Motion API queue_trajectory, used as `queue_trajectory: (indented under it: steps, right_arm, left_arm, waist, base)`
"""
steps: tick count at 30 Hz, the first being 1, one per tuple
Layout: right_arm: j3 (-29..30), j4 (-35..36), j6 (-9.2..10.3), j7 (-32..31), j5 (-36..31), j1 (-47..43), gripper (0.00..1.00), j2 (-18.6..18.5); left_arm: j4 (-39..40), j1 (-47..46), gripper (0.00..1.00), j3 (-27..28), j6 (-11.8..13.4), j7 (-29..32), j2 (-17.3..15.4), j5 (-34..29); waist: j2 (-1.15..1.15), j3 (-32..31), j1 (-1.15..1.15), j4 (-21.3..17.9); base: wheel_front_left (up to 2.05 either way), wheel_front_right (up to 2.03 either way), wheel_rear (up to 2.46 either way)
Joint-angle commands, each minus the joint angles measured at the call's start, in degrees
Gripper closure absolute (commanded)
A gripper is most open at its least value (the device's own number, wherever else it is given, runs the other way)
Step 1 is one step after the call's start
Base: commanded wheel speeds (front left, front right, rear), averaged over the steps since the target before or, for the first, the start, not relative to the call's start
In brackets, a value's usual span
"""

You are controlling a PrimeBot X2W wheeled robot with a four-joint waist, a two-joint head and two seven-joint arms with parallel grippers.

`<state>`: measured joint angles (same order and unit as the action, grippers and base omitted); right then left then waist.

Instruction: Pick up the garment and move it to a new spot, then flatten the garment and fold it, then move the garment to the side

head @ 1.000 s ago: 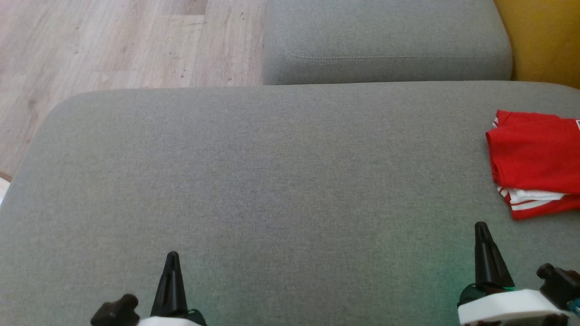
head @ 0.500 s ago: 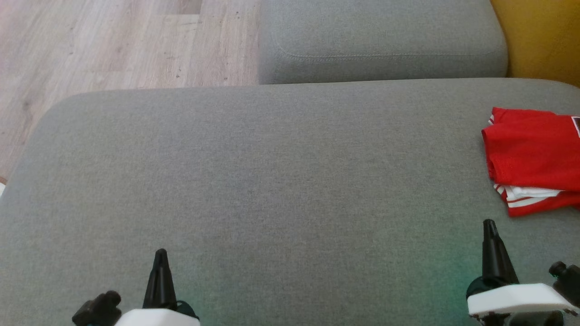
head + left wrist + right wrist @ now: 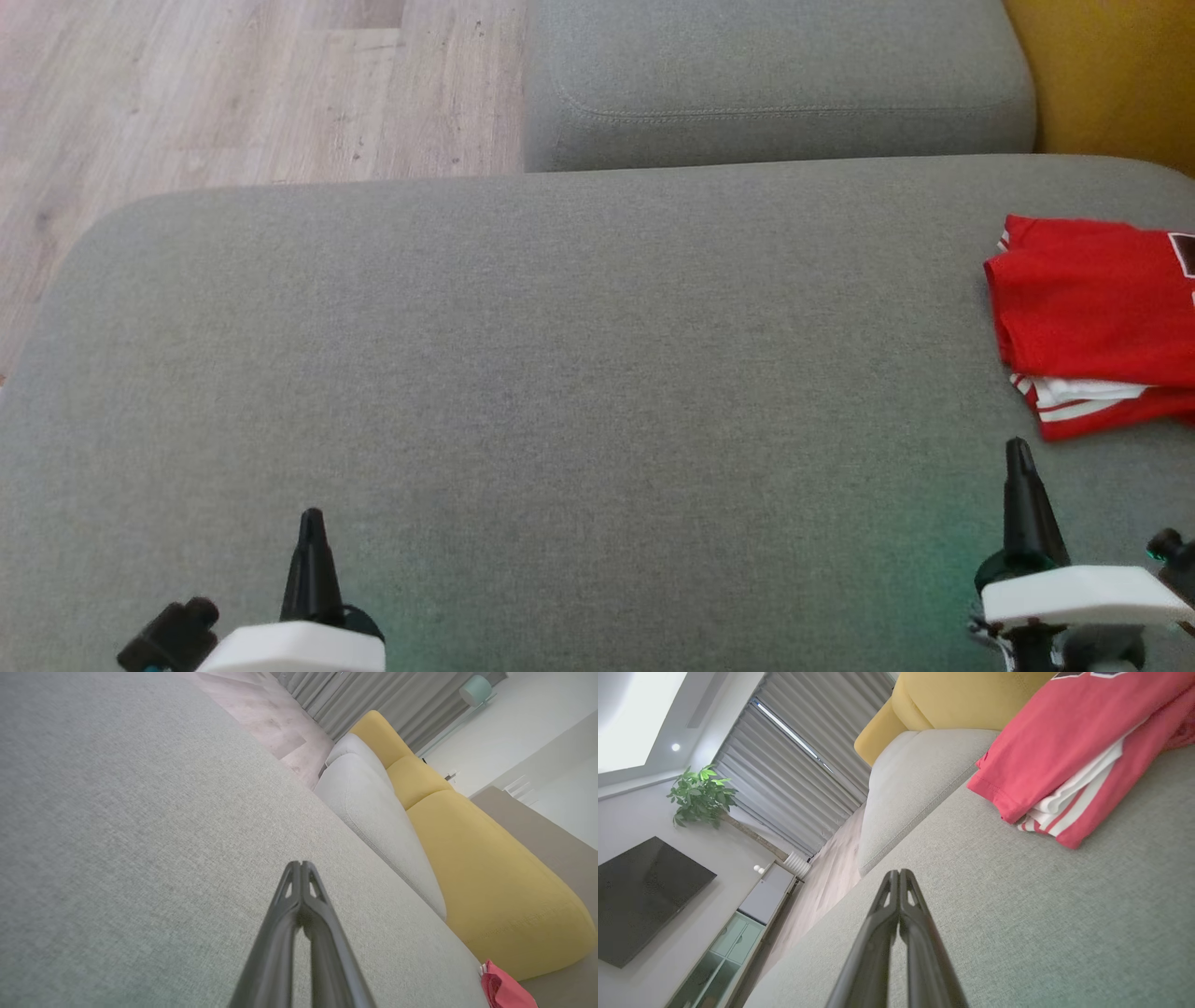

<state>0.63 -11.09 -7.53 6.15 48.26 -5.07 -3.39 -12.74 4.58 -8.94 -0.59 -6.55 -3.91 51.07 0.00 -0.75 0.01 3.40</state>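
Head cam's panned a hair, so everything slid toward 9 o'clock; the red garment (image 3: 1092, 317) hasn't budged, folded at 3 o'clock on the grey cushion (image 3: 560, 373). At 8 the left gripper (image 3: 311, 515), at 4 the right gripper (image 3: 1019, 450), both clear of it. Left wrist: fingers (image 3: 275, 942) pinched together, empty, garment peeking in at 4. Right wrist: same empty pinch, garment at 2. Looks light, floppy, maybe slick; I'd pinch the stacked edge nearest the right gripper.
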Motion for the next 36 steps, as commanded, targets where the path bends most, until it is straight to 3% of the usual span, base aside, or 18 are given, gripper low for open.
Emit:
queue_trajectory:
  steps: [1, 36]
  right_arm:
    - [-0.1, 1.5, 0.02, -0.3, 1.6, 3.0, 1.0, -0.9]
    - [2.0, -0.7, 0.03, -5.9, 24.1, 7.2, 1.0, -0.9]
  left_arm:
    - [1.4, -3.3, 1.0, 1.9, -0.5, 0.2, -0.7, 1.4]
    - [0.1, -7.0, 1.0, 7.5, -3.8, 5.7, -0.8, 23.0]
  waist:
    - [0.0, 0.0, 0.0, -0.1]
    - [0.0, 0.5, -0.01, -1.8]
  base:
    - [0.0, 0.0, 0.0]
    - [0.0, 0.0, 0.0]
